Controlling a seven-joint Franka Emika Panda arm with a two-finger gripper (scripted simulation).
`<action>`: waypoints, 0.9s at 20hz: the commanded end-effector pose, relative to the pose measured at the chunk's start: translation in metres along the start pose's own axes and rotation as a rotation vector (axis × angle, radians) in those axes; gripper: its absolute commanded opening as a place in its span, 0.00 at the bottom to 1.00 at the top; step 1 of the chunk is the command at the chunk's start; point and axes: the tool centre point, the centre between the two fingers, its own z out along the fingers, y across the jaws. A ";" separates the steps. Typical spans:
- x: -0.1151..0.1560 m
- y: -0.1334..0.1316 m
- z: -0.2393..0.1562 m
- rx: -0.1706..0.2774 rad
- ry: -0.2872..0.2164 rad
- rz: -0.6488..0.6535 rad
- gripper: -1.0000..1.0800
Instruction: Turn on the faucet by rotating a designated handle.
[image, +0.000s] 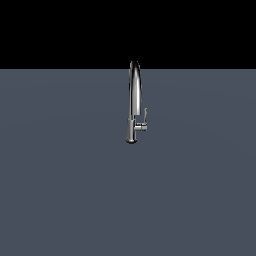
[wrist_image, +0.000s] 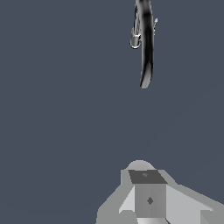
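Nearest the wrist camera sits the gripper (wrist_image: 148, 199), a pale grey blocky body with a darker square face, filling the lower edge of that view. Its fingertips cannot be made out as separate parts, so how far apart they stand cannot be told. Nothing is seen between them, and the gripper touches nothing; it hangs well apart from the faucet, with bare grey floor (wrist_image: 61, 113) between the two. The exterior view does not show the arm or gripper at all.

Standing alone on the flat slate-grey floor (image: 65, 190) is the faucet (image: 134, 95), near the middle of the exterior view and with its arch rising just above the line where the floor meets the black backdrop. Its long axis is upright: a short cylindrical base (image: 131, 134) at the bottom, then a slim chrome gooseneck spout rising to a high arch. In the wrist view the faucet (wrist_image: 146, 48) appears foreshortened, as a dark, glossy curved band.

On the faucet's lower body, a short horizontal stub sticks out toward the exterior view's right, and the handle (image: 145, 116), a thin chrome lever, rises from its end, pointing upward, close to parallel with the spout and just beside it. In the wrist view the handle cannot be told apart with confidence.
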 end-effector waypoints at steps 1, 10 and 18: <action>0.016 0.000 0.001 0.033 -0.031 0.033 0.00; 0.072 0.003 0.007 0.156 -0.144 0.153 0.00; 0.121 0.011 0.020 0.270 -0.248 0.263 0.00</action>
